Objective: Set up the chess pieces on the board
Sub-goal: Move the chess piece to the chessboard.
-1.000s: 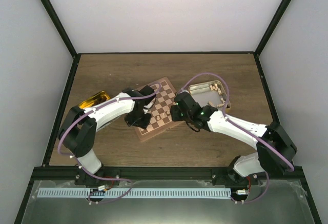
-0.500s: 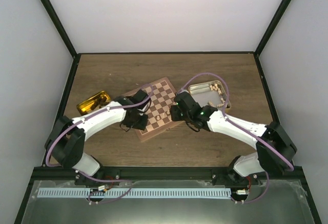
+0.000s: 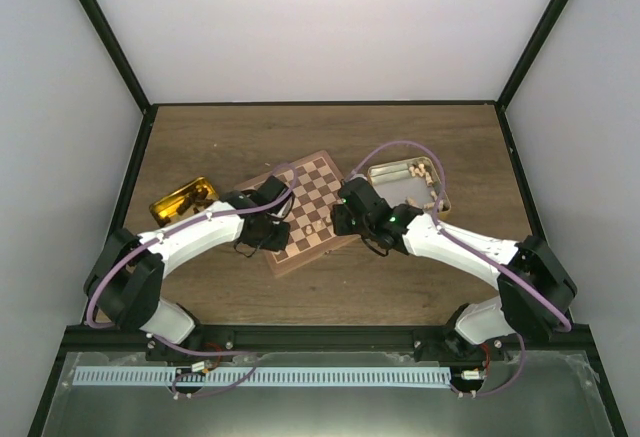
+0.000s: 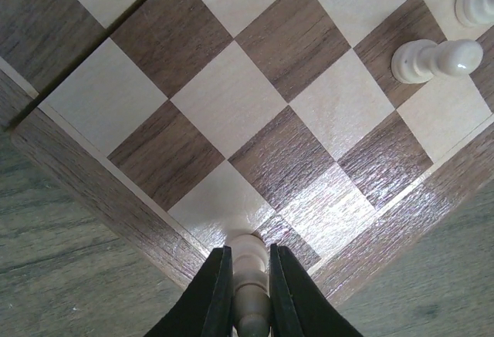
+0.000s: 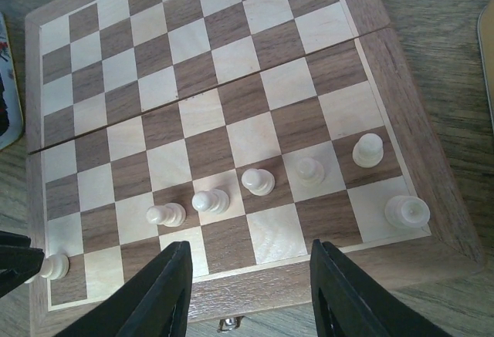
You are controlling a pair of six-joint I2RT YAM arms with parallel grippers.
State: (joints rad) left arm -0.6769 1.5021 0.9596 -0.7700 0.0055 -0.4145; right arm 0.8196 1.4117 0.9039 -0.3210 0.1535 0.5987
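While left gripper (image 3: 274, 237) and right gripper (image 3: 340, 222) crowd the board (image 3: 310, 197), I fear a clash. Left fingers pinch a pale piece (image 4: 248, 279) on the board's corner square; crooked release topples it. Right fingers hang apart, empty, above the board's rim.

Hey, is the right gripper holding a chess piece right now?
No, the right gripper stands open and empty above the board.

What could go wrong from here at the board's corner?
The left gripper is shut on the pale piece over the corner square beside the rim of the board; released off-centre, it may tip or land on the rim. The right gripper hangs open near the row of pieces and could knock one.
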